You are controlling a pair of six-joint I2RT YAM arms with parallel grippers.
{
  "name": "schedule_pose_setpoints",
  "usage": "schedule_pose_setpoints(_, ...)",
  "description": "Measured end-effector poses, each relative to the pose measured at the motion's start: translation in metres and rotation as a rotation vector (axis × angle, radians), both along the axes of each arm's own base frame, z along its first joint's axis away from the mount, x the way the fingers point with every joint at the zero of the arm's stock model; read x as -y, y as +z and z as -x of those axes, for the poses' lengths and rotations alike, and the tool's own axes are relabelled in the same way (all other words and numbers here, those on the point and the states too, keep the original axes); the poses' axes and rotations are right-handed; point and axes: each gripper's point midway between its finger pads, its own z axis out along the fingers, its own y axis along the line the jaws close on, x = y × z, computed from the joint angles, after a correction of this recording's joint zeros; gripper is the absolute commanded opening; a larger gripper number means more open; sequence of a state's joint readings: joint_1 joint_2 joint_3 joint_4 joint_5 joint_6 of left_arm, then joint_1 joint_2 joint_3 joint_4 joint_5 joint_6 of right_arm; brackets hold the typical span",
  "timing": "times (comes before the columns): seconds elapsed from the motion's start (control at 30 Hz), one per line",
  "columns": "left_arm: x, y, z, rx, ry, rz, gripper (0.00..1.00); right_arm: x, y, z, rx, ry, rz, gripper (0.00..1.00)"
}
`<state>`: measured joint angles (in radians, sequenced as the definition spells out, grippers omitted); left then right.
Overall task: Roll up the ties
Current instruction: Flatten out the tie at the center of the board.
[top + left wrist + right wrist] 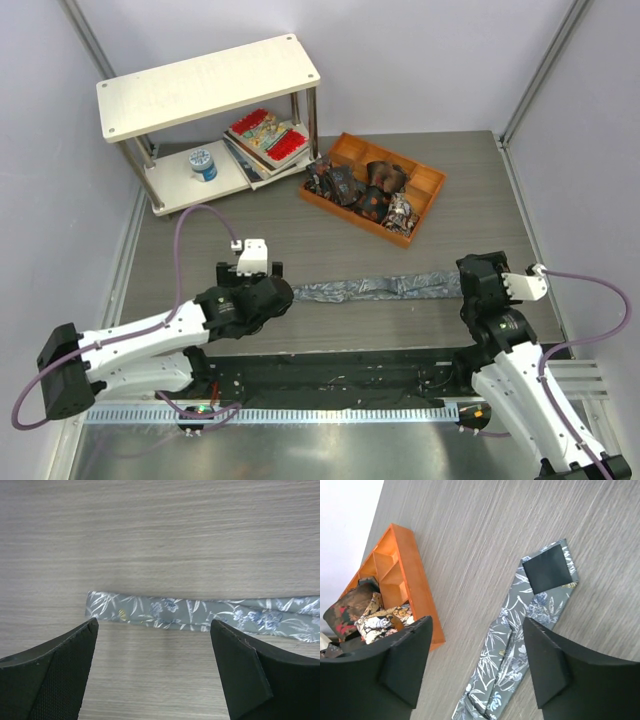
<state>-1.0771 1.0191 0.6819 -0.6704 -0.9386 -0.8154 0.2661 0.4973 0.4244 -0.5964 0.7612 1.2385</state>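
Observation:
A long grey-blue tie (380, 288) with a pale leaf print lies flat and unrolled across the table. Its narrow end (105, 605) sits just ahead of my left gripper (154, 626), which is open with only bare table between its fingers. The wide end (547, 570), dark lining up, lies beyond my right gripper (477, 621), also open and hovering above the tie's folded body (512, 645). In the top view the left gripper (268, 285) is at the tie's left end and the right gripper (478, 280) at its right end. Small dark rolled ties (365, 185) partly fill an orange tray.
The orange compartment tray (345, 140) stands at the back centre, and its wall (412, 575) shows left of the right gripper. A white two-level shelf (205, 85) at the back left holds red-patterned books (265, 140) and a blue spool (203, 163).

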Motion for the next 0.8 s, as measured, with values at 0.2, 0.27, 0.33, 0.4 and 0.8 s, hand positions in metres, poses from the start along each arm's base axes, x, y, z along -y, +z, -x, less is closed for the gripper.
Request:
schedule_pose_setpoints(0.2, -0.015, 0.002, 0.009, 0.014, 0.085, 0.104, 0.87, 0.000, 0.008, 0.001, 0.000, 0.008, 0.003, 0.79)
schedule_pose_setpoints(0.27, -0.019, 0.004, 0.010, 0.024, 0.115, 0.132, 0.87, -0.004, 0.009, -0.002, -0.008, 0.033, 0.003, 0.79)
schedule_pose_setpoints(0.33, -0.023, 0.004, 0.010, 0.026, 0.138, 0.147, 0.87, -0.011, 0.008, -0.008, -0.046, 0.075, 0.010, 0.80)
schedule_pose_setpoints(0.4, -0.026, 0.002, 0.009, 0.020, 0.164, 0.155, 0.86, -0.019, 0.005, -0.016, -0.104, 0.114, 0.019, 0.78)
schedule_pose_setpoints(0.8, -0.058, -0.020, -0.009, -0.095, 0.317, 0.200, 0.77, 0.003, -0.043, -0.046, -0.375, 0.196, -0.082, 0.54)
